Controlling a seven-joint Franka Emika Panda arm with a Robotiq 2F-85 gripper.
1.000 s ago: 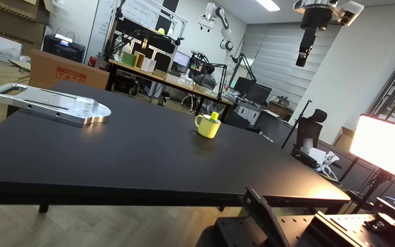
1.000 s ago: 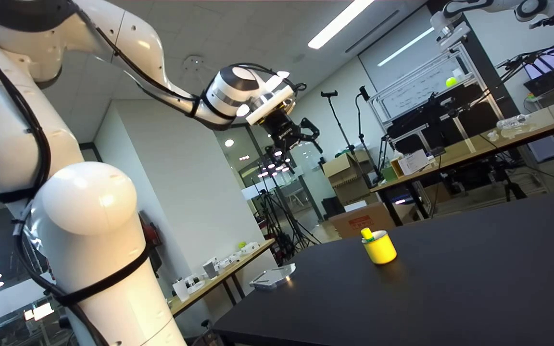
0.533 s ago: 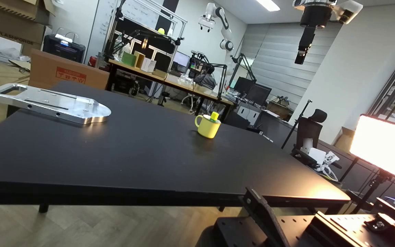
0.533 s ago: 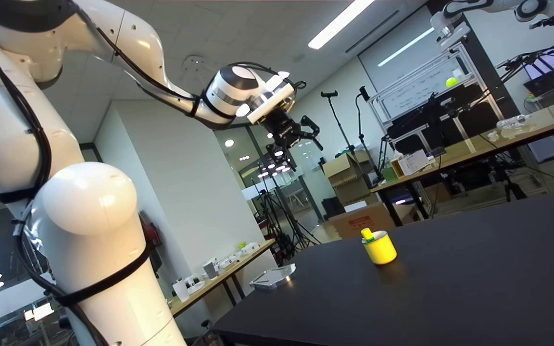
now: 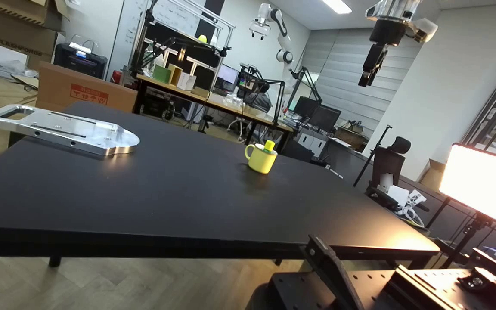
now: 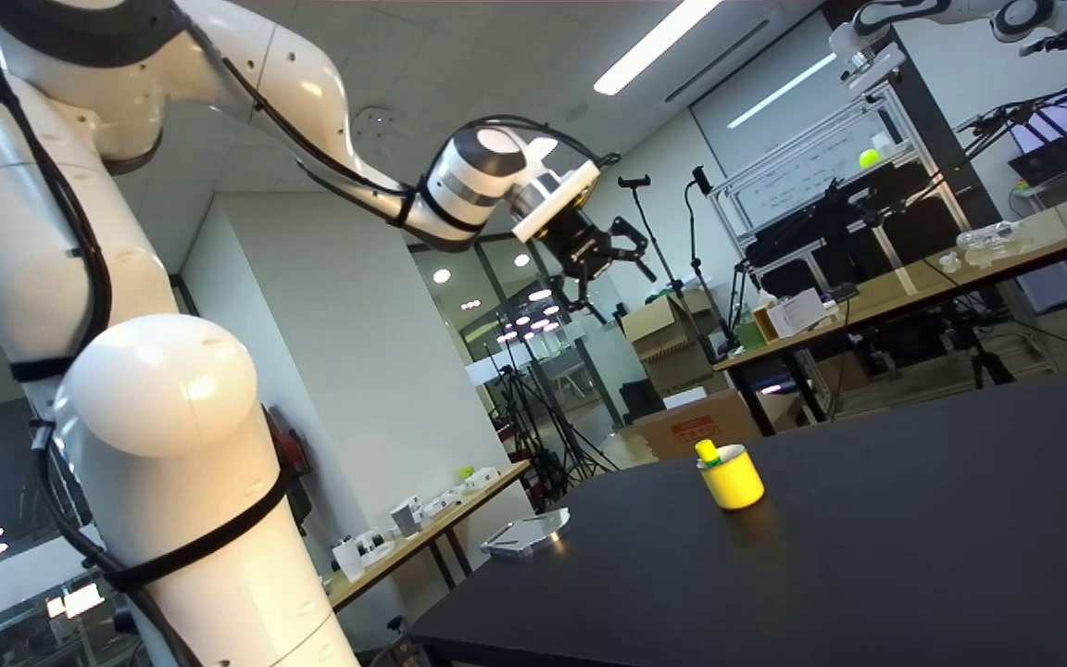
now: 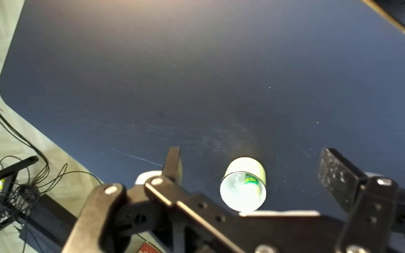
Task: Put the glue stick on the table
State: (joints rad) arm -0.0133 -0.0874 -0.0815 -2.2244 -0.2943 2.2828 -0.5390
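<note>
The tool (image 6: 629, 299) hangs spread and empty, the glue stick (image 5: 269, 146) leaning inside the mug (image 5: 261, 161) well below it, so the approach seems in hand; next the tool should descend, pinch and lift the glue stick clear, bound for the surface (image 5: 183, 193) underneath.

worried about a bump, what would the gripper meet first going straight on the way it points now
Probably the black table, beside the yellow mug holding the glue stick; the gripper seems aimed slightly off the mug, but depth is unclear, so a graze is possible.
</note>
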